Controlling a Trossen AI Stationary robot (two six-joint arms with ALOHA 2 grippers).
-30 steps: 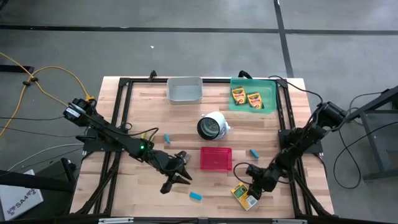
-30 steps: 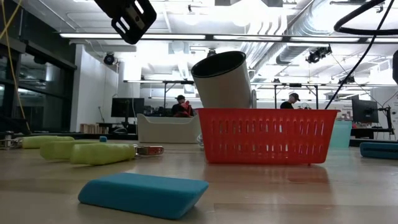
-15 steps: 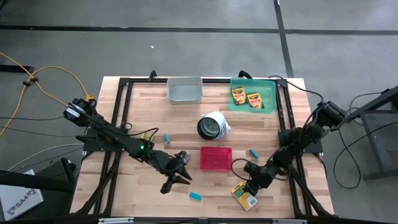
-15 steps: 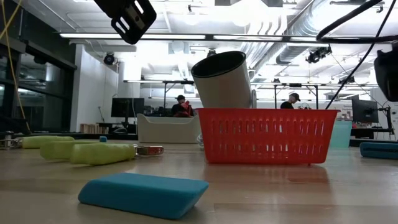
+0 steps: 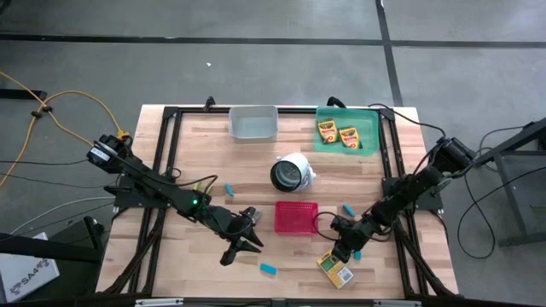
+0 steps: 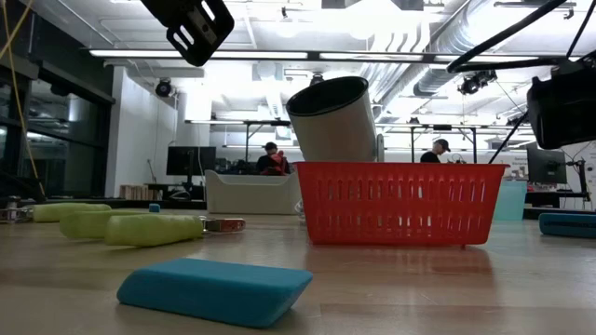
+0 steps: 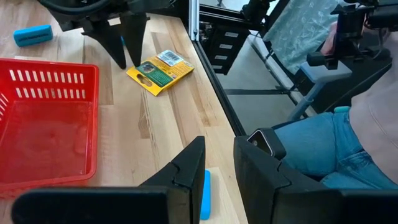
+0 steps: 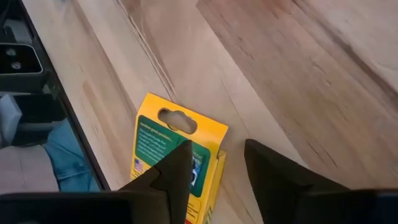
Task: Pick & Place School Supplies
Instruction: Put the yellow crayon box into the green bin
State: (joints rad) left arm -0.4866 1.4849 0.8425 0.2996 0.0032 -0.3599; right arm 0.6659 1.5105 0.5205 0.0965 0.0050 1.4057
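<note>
One yellow-and-green crayon box [image 5: 335, 269] lies flat near the table's near right edge; it also shows in the right wrist view [image 8: 177, 149]. My right gripper [image 5: 340, 252] hovers open just beside and above it, touching nothing [image 8: 217, 168]. Two more crayon boxes [image 5: 337, 132] lie in the green tray [image 5: 368, 119]. My left gripper [image 5: 247, 247] hangs open near the table's near middle, with a light-blue block [image 7: 204, 194] on the wood just past its fingers. Other blue blocks [image 5: 229, 188] [image 5: 348, 209] lie apart. The yellow-green tool handles [image 6: 154, 230] rest on the wood.
The red basket [image 5: 296, 217] stands between the two grippers. The white cylinder [image 5: 290, 172] lies on its side behind it, and the grey bin [image 5: 253, 123] sits at the far edge. A black frame rail [image 7: 205, 62] borders the table. A seated person's legs [image 7: 323, 149] show beyond the edge.
My right gripper has moved a little toward the table's left and far side, still close by the crayon box, which has stayed where it lay. The right arm has come into the low view's right edge. The left arm has kept still.
</note>
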